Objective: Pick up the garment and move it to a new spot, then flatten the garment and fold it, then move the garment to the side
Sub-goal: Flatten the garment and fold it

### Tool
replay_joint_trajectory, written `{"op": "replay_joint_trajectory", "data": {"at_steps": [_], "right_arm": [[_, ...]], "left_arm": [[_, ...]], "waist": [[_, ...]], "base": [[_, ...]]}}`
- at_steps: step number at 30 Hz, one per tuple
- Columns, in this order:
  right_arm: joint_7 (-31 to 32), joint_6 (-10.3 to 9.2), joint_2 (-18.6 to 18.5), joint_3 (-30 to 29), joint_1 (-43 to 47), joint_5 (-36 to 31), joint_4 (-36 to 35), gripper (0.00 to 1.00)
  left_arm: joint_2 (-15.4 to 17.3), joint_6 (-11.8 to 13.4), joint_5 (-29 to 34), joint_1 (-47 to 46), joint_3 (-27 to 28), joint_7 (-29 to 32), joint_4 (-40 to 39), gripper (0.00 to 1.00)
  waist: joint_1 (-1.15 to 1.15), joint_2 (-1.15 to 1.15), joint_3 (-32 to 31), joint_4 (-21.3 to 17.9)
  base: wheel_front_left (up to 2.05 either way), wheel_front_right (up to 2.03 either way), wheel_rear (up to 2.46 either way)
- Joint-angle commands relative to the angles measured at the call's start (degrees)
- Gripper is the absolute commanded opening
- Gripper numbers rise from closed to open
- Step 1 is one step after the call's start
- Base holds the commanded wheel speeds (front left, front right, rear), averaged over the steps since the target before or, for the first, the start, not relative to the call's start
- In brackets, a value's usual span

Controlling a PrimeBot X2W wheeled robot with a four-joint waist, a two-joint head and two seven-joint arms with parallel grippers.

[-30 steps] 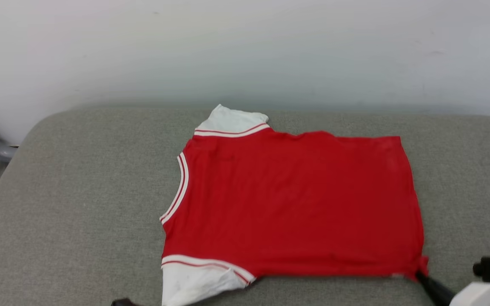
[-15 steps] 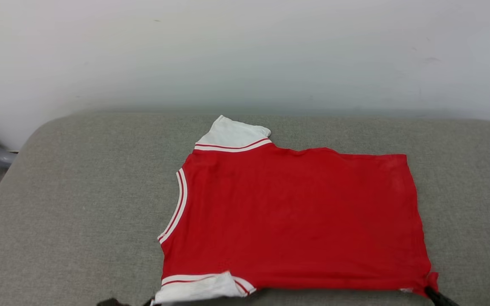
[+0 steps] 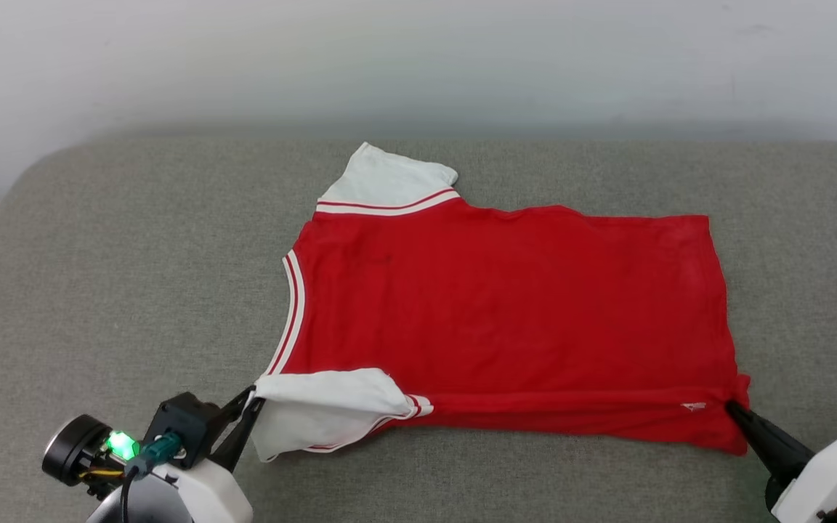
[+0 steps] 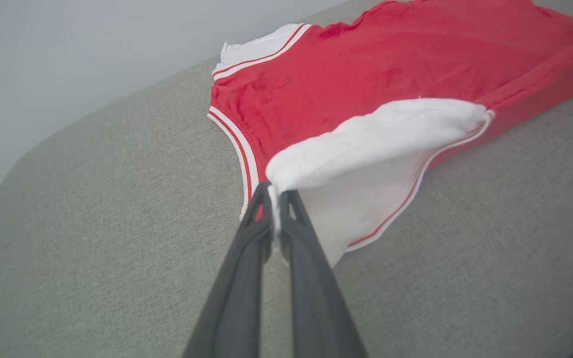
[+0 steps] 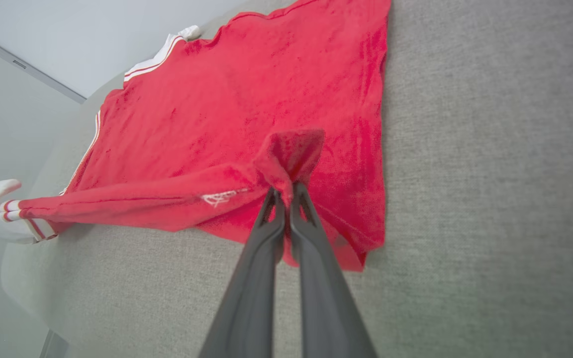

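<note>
The left gripper [image 4: 274, 194] was pinched shut on the tip of the near white sleeve [image 3: 324, 407], and the right gripper [image 5: 285, 191] was clamped on the near hem corner of the garment [image 3: 506, 312], red cloth bunched above its tips. A second before, that sleeve and the near side seam [image 3: 571, 401] were already held up off the grey cushion [image 3: 135, 254], only lower; now both were raised further, the sleeve hanging open from the left grip and the seam drawn into a ridge between the two. The head camera had tipped too, so the scene's overall shift was not the shirt's. This looked like a narrow fold along the near side, the sleeve and a strip of the near edge being turned in over the body. The garment lay across the cushion's middle and right, collar toward the left edge, hem toward the right, plain red side up and mostly smooth, the far sleeve [image 3: 386, 181] pointing at the back edge.
</note>
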Motion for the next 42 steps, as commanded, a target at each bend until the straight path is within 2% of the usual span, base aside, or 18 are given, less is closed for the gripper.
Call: {"op": "replay_joint_trajectory", "data": {"at_steps": [1, 16, 25, 26, 27, 28, 34, 38, 42], "right_arm": [[0.79, -0.06, 0.58, -0.77, -1.61, -1.18, 0.25, 0.0], [8.32, -0.05, 5.67, -5.65, -8.25, -10.31, 2.17, 0.0], [9.86, -0.06, 7.68, -8.17, -9.52, -13.8, 3.03, 0.0], [9.39, -0.06, 7.88, -8.48, -9.7, -14.69, 3.18, 0.0], [9.35, -0.06, 8.18, -8.63, -9.73, -15.3, 3.41, 0.58], [9.49, -0.06, 8.59, -8.74, -9.74, -15.57, 3.64, 1.0], [9.4, -0.05, 8.61, -8.27, -9.37, -19.03, 2.21, 1.0], [10.08, -0.05, 9.09, -8.65, -7.76, -20.81, 0.28, 1.0], [11.88, -0.05, 8.06, -9.48, -5.84, -26.0, -3.2, 1.0]], "left_arm": [[-0.19, -0.65, 0.54, -1.82, -0.33, 0.38, 0.88, 0.0], [-3.97, -6.69, 2.92, -16.91, -4.61, 1.02, 16.1, 0.0], [-6.12, -8.01, 4.15, -21.91, -6.7, -1.37, 25.97, 0.0], [-6.42, -7.78, 4.15, -22.27, -6.79, -1.56, 26.88, 0.09], [-6.68, -7.39, 4.56, -22.72, -6.92, -2.02, 27.61, 0.66], [-7.06, -6.84, 4.52, -22.88, -6.78, -2.46, 28.48, 1.0], [-10.26, -4.8, 1.84, -21.81, -5.08, -5.45, 30.58, 1.0], [-12.88, -2.34, -2.7, -19.19, -1.71, -7.34, 28.27, 1.0], [-13.89, -0.89, -5.92, -15.18, -0.61, -5.64, 24.6, 1.0]], "waist": [[-0.01, 0.0, 2.21, -0.22], [-0.01, 0.0, 9.11, -0.2], [-0.01, 0.0, 10.68, -0.49], [-0.01, 0.0, 10.7, -0.52], [-0.01, 0.0, 10.62, -0.54], [-0.01, 0.0, 10.44, -0.55], [-0.01, 0.0, 7.81, -0.43], [-0.01, 0.0, 5.16, -0.16], [-0.01, 0.0, 2.83, 0.21]], "base": [[0.0, 0.0, 0.0], [0.0, 0.0, 0.0], [0.0, 0.0, 0.0], [0.0, 0.0, 0.0], [0.0, 0.0, 0.0], [0.0, 0.0, 0.0], [0.0, 0.0, 0.0], [0.0, 0.0, 0.0], [0.0, 0.0, 0.0]]}}
